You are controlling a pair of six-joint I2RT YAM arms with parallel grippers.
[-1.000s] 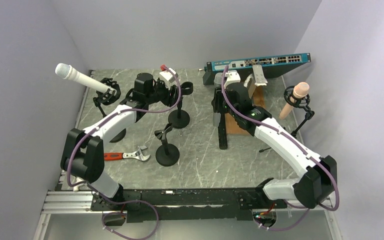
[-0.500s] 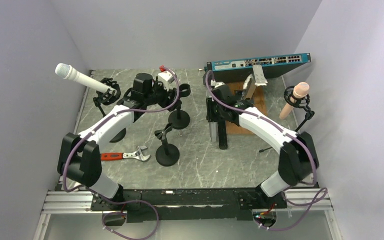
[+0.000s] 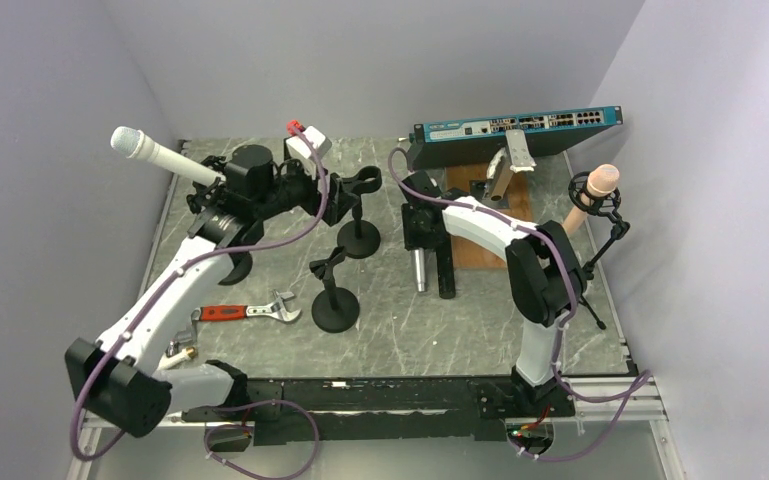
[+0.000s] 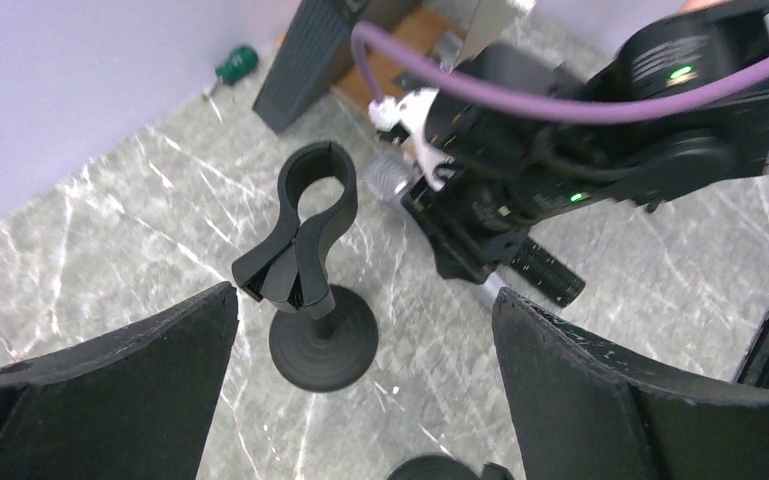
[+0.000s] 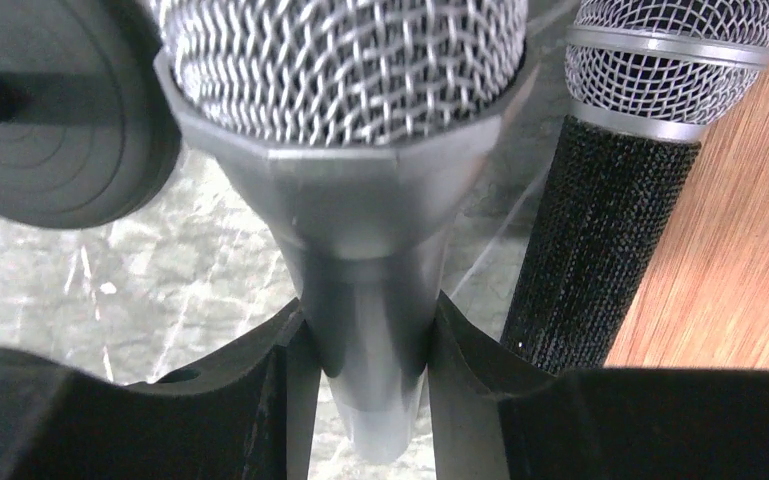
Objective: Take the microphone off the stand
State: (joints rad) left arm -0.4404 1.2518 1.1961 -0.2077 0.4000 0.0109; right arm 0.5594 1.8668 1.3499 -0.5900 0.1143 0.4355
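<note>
My right gripper [image 5: 365,330] is shut on the handle of the silver microphone [image 5: 360,200], whose mesh head points up toward the wrist camera. From above, this microphone [image 3: 419,268] hangs low over the table under the right gripper [image 3: 418,225], right of the stand. The black stand [image 3: 362,200] is upright with its clip [image 4: 310,215] empty and its round base [image 4: 322,345] on the table. My left gripper [image 4: 365,310] is open with nothing between its fingers, just left of the stand's clip in the top view [image 3: 335,195].
A black microphone [image 5: 620,180] lies beside a wooden board [image 3: 485,215]. A second empty stand [image 3: 333,295] is nearer the front. A white microphone [image 3: 155,155] sits clipped back left, a pink one [image 3: 590,195] at right. A wrench [image 3: 250,311] lies front left, a network switch [image 3: 515,125] at the back.
My left gripper has opened, let go of the stand and moved up. The right arm has come down, carrying the silver microphone with it.
</note>
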